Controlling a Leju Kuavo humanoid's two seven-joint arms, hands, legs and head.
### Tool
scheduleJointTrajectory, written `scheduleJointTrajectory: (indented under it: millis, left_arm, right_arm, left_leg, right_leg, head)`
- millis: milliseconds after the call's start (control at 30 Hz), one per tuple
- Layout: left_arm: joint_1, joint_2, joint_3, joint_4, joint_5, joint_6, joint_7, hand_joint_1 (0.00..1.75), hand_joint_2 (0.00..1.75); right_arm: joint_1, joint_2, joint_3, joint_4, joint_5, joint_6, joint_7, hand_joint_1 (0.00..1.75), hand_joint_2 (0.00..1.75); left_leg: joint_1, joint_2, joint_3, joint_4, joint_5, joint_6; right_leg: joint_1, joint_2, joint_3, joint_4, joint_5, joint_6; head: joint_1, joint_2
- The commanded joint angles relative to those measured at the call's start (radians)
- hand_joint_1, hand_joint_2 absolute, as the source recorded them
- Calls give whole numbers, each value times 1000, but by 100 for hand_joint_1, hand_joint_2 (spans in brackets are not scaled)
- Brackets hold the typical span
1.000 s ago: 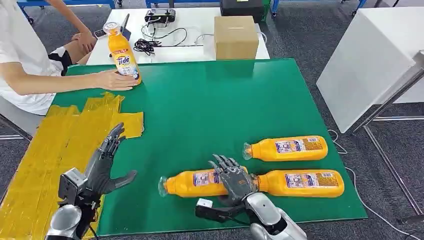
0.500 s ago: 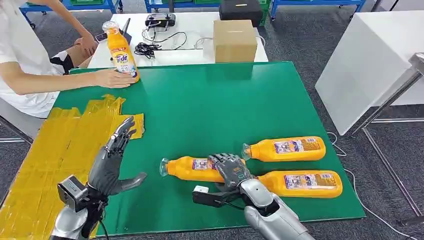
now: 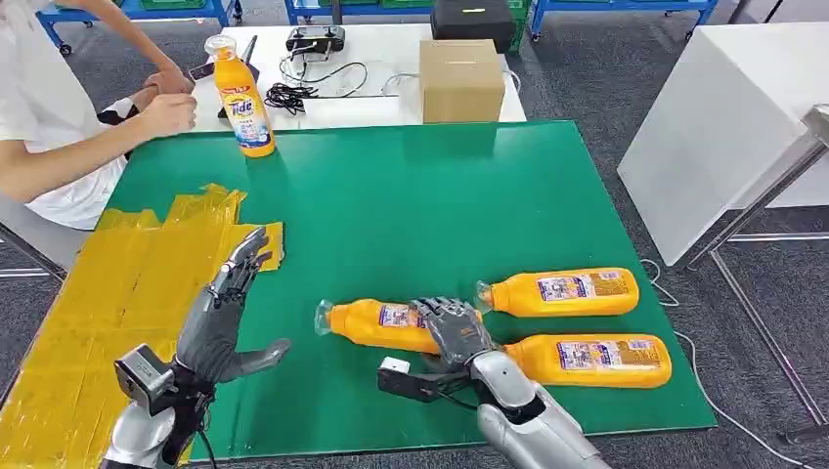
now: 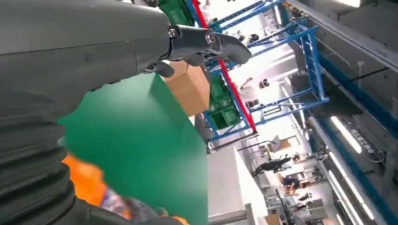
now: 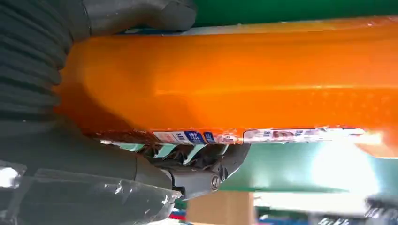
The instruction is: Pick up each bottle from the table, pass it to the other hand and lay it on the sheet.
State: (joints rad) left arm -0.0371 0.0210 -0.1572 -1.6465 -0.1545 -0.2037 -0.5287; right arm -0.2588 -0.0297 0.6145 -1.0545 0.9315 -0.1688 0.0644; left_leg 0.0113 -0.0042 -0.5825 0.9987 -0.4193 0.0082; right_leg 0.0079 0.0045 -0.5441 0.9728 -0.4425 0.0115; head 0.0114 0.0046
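Right hand was wrapped around the base end of the near bottle, thumb on one side and fingers curled over the other, as the right wrist view confirmed with orange plastic filling the grip; the grasp at the base looked chosen so that the cap end stayed free for the other hand to take hold. That bottle lay roughly level, cap toward the robot's left, and whether it was lifted clear of the tabletop or resting on it could not be told. Left hand hovered with fingers spread and nothing in it, palm turned toward the bottle, seemingly posed to receive the pass; it sat between the bottle and the yellow sheet, which would make the lay-down a short swing to the left. Two more bottles lay on their sides further right, one just beyond the right hand and one just beside the wrist, both waiting their turn. A fourth bottle stood upright at the far left edge, near a seated person's hand, apart from it. The tabletop was covered in a flat green mat, with the crinkled sheet taped over its left part. Behind it stood a white table carrying a cardboard box, cables and a controller, and grey carpet surrounded everything, with a white bench at the right.
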Motion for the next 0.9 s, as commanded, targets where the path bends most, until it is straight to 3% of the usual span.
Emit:
scheduleJointTrajectory:
  millis: [33, 267, 600, 900]
  left_arm:
    - [-16, 8, -115, 13, 10, -18, 39, 0, 175]
    - [-54, -24, -164, 77, 155, 9, 132, 0, 175]
    - [-70, -50, -132, 124, 331, 31, 206, 0, 175]
    - [-120, -49, -160, 178, 394, 27, 232, 0, 175]
  right_arm:
    - [148, 117, -264, -237, -212, -198, -192, 175, 175]
    - [191, 186, -317, -351, -414, -361, -394, 175, 175]
    - [194, 199, -308, -384, -485, -431, -442, 175, 175]
    - [169, 203, -228, -362, -514, -410, -482, 175, 175]
  left_leg:
    - [0, -1, -6, 0, 0, 0]
    - [-1, -4, -11, 0, 1, 2]
    - [-1, -2, -14, -1, 1, 2]
    - [0, -1, -15, -1, 1, 1]
  right_leg:
    - [0, -2, 4, 0, 0, 1]
    - [-1, -5, 0, 0, -1, 2]
    - [-1, -3, -4, 0, -1, 2]
    - [0, -3, -5, 0, -1, 2]
  head:
    - [0, 0]
    - [-1, 0]
    - [0, 0]
    - [0, 0]
